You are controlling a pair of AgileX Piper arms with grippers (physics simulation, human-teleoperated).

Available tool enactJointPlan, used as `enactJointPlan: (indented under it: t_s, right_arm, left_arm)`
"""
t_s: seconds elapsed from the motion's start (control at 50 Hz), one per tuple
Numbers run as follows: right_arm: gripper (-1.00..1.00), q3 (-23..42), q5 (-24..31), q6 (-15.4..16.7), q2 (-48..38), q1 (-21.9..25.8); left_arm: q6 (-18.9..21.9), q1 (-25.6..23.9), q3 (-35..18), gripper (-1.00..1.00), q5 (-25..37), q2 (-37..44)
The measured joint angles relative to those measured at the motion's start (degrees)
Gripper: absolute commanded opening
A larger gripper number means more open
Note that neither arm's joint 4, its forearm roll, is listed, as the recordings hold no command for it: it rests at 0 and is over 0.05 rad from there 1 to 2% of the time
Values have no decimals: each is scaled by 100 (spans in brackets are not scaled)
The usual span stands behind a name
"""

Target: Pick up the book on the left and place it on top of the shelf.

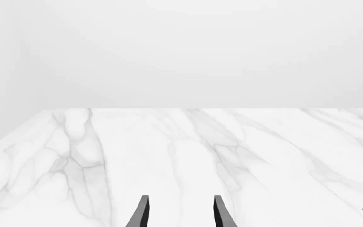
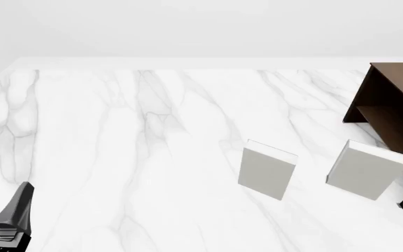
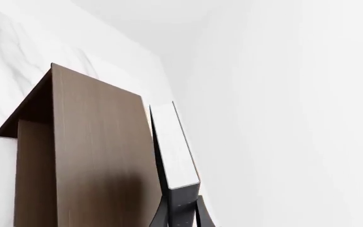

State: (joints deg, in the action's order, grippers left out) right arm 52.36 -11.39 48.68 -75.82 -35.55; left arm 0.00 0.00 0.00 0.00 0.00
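In the left wrist view, your left gripper (image 1: 180, 213) showed two dark fingers (image 1: 142, 213) standing apart over the bare marble table (image 1: 168, 156), holding nothing.

In the front view, two pale grey books (image 2: 267, 169) (image 2: 364, 169) stood on the table near the dark brown shelf (image 2: 390, 113) at the right edge.

In the right wrist view, your right gripper (image 3: 180, 208) was clamped on the dark book (image 3: 175, 151), held touching the shelf's flat top, white page edges facing the camera.

Left gripper (image 1: 180, 213) jaws parted above bare marble table (image 1: 168, 156)
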Motion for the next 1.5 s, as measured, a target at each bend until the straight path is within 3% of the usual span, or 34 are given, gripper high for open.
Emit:
enactJointPlan:
  t_s: [1.04,1.06,1.5]
  right_arm:
    - [-100,71,-305,116,-481,-65]
    - [100,71,-299,119,-481,-56]
    - [100,-114,-193,-139,-461,201]
  left_arm:
    - [0,0,0,100,0,0]
    - [0,0,0,100,0,0]
    - [0,0,0,100,0,0]
